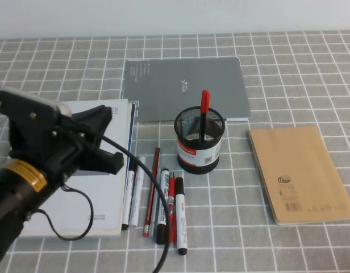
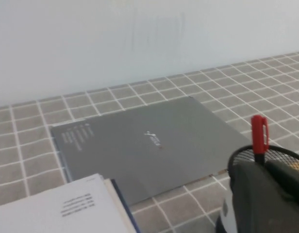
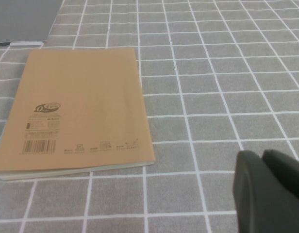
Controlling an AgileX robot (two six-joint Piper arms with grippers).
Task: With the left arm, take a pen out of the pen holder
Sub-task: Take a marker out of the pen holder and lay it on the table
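Left gripper (image 1: 107, 139) – nearest item, lower left of the high view, raised above the white book (image 1: 107, 199) with a black cable looping beneath it. Jaws clenched, grasping nothing.

Loose pens (image 1: 161, 205) – several markers and a red pencil laid side by side at lower centre, just beside the white book's right edge.

Pen holder (image 1: 199, 142) – black mesh cup, upright at centre frame, just beyond the loose pens and to the right of the left gripper, apart from it.

Red-capped pen (image 1: 204, 102) – standing in the pen holder, cap above the rim. Not yet removed.

Tan notebook (image 1: 300, 170) – flat, right of frame, near the holder but apart from it.

Right gripper (image 3: 266, 189) – seen in its wrist view only, over the tiled tablecloth (image 1: 288, 68) near the tan notebook. Fingers pressed together, nothing between them.

Grey booklet (image 1: 186, 85) – flat, upper centre, farthest back, behind the holder.
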